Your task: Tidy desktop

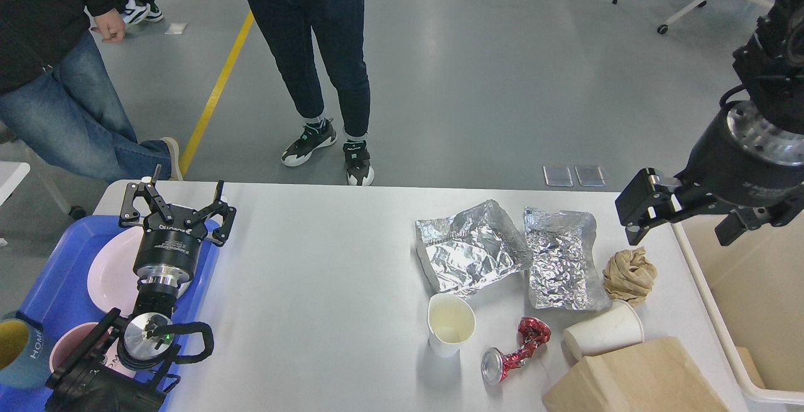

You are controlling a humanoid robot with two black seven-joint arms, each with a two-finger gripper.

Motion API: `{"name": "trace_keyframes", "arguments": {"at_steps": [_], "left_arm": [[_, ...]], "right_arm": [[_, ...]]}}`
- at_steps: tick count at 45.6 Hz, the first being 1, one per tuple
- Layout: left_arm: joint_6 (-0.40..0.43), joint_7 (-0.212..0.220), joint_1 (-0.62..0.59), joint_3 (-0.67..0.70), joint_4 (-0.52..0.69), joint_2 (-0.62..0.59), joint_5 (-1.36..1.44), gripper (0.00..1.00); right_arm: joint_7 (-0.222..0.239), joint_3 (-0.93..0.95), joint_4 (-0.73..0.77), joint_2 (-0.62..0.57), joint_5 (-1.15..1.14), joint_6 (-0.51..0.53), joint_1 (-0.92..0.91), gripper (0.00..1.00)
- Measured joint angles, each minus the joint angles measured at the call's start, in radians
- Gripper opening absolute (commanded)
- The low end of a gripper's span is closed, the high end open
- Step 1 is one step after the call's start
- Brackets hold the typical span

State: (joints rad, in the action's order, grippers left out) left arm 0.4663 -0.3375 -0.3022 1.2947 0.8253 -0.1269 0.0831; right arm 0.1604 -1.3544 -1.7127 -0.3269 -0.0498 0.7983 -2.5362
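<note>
The white desktop [326,274] holds rubbish on its right half: two crumpled foil sheets [468,249] [562,264], a brown paper wad [630,275], an upright paper cup [450,323], a paper cup on its side [604,330], a crushed red can [515,349] and a brown paper bag [641,377]. My left gripper [178,201] is open and empty over the pink plate [113,274] on the blue tray. My right gripper [644,208] hangs above the desk's far right corner; its fingers are open.
The blue tray [59,292] at the left edge also holds a pink bowl [69,343] and a teal mug [19,352]. A cream bin [747,286] stands at the right of the desk. Three people [314,54] stand beyond the far edge.
</note>
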Motion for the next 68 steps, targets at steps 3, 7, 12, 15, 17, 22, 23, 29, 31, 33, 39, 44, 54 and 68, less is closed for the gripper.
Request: {"name": "trace_keyframes", "arguments": {"at_steps": [3,7,12,15,17,22,23,29,31,33,39,44,54,68], "left_arm": [[0.0,0.0,0.0,0.0,0.0,0.0,0.0,0.96],[0.0,0.001,0.0,0.0,0.0,0.0,0.0,0.96],[0.0,0.001,0.0,0.0,0.0,0.0,0.0,0.96],[0.0,0.001,0.0,0.0,0.0,0.0,0.001,0.96],[0.0,0.001,0.0,0.0,0.0,0.0,0.001,0.96],[0.0,0.001,0.0,0.0,0.0,0.0,0.001,0.96],[0.0,0.001,0.0,0.0,0.0,0.0,0.001,0.96],[0.0,0.002,0.0,0.0,0.0,0.0,0.001,0.96],[0.0,0.002,0.0,0.0,0.0,0.0,0.001,0.96],[0.0,0.002,0.0,0.0,0.0,0.0,0.001,0.96],[0.0,0.0,0.0,0.0,0.0,0.0,0.001,0.96],[0.0,0.0,0.0,0.0,0.0,0.0,0.0,0.96],[0.0,0.0,0.0,0.0,0.0,0.0,0.0,0.96],[0.0,0.0,0.0,0.0,0.0,0.0,0.001,0.96]], "right_arm": [[0.001,-0.01,-0.01,0.001,0.009,0.001,-0.004,1.0],[0.001,-0.026,-0.016,0.003,0.021,0.001,-0.004,1.0],[-0.001,-0.034,-0.028,0.004,0.027,0.001,-0.004,1.0],[-0.004,-0.036,-0.032,0.005,0.035,0.001,0.001,1.0],[-0.005,-0.037,-0.033,0.004,0.049,0.001,0.008,1.0],[-0.007,-0.039,-0.033,0.0,0.081,-0.002,0.023,1.0],[-0.007,-0.04,-0.033,-0.001,0.085,-0.002,0.024,1.0],[-0.007,-0.077,-0.033,-0.021,0.102,-0.01,0.032,1.0],[-0.007,-0.099,-0.033,-0.036,0.106,-0.015,0.039,1.0],[-0.007,-0.114,-0.033,-0.054,0.113,-0.02,0.049,0.99],[-0.01,-0.136,-0.032,-0.147,0.147,-0.059,0.117,1.0],[-0.012,-0.14,-0.032,-0.27,0.149,-0.093,0.214,1.0],[-0.036,-0.13,-0.028,-0.461,0.144,-0.177,0.414,0.99],[-0.074,-0.053,0.013,-0.687,0.145,-0.269,0.585,0.97]]}}
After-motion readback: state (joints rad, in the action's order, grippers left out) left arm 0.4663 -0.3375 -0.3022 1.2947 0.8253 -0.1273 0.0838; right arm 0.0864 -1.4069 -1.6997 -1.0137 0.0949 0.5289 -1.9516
